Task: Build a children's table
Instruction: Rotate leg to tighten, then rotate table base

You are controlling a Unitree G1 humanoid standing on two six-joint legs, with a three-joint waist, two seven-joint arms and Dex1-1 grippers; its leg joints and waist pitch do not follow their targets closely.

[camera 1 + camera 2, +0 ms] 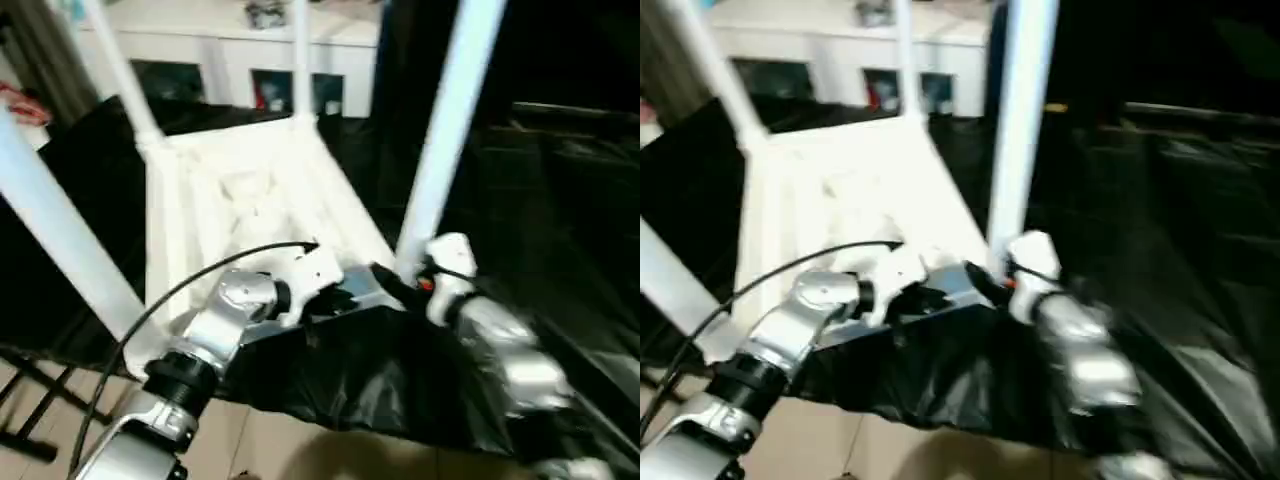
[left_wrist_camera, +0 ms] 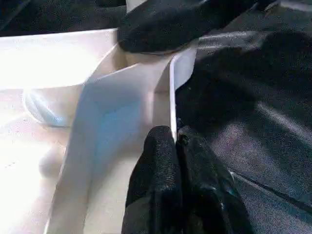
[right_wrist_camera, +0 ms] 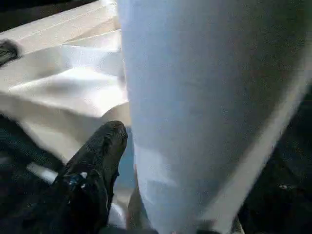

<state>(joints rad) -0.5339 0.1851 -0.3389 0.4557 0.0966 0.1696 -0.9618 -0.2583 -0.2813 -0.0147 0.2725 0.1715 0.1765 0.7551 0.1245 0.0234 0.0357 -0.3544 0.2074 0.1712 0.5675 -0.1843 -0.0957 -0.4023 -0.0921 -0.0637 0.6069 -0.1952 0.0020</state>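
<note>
Black-sheeted tabletop (image 1: 560, 250) before a white cabinet (image 1: 230, 50) with glass doors; pale floor (image 1: 270, 440) below.

The children's table (image 1: 250, 190) lies upside down on the sheet, ribbed underside up, four legs standing in the corner sockets. Left gripper (image 2: 176, 146), pressed together, pinches the near rim. Right gripper at the near right leg (image 3: 195, 97), one finger (image 3: 105, 146) beside it; it is partly open.
</note>
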